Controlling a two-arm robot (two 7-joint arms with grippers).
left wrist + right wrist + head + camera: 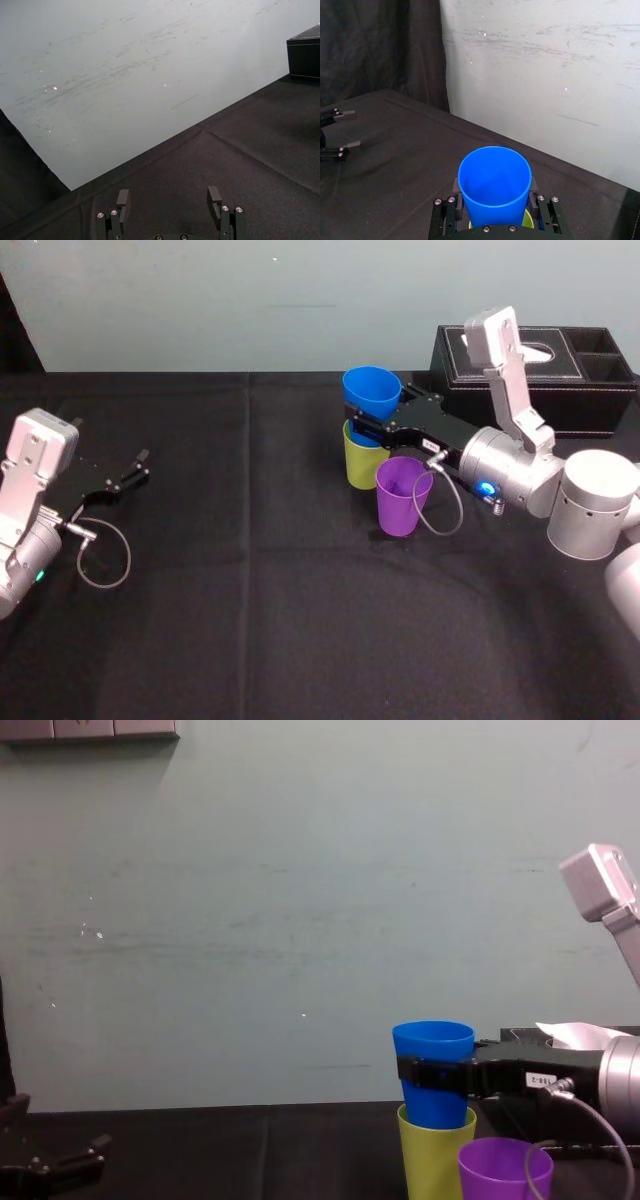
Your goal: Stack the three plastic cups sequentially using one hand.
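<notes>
My right gripper [375, 422] is shut on the blue cup [371, 392], its fingers against both sides below the rim. The blue cup stands upright with its base inside the yellow-green cup [360, 465] at the table's middle back. In the chest view the blue cup [433, 1050] rises well above the yellow-green cup [430, 1160]. The right wrist view looks down into the blue cup [494, 182], with the right gripper [494, 192] around it. The purple cup [402, 495] stands upright just in front and to the right, under my right wrist. My left gripper [135, 468] rests open at the far left.
A black leather tissue box [560, 370] stands at the back right, close behind my right arm. The black tablecloth [250, 620] covers the table. A loose cable loop hangs from each wrist.
</notes>
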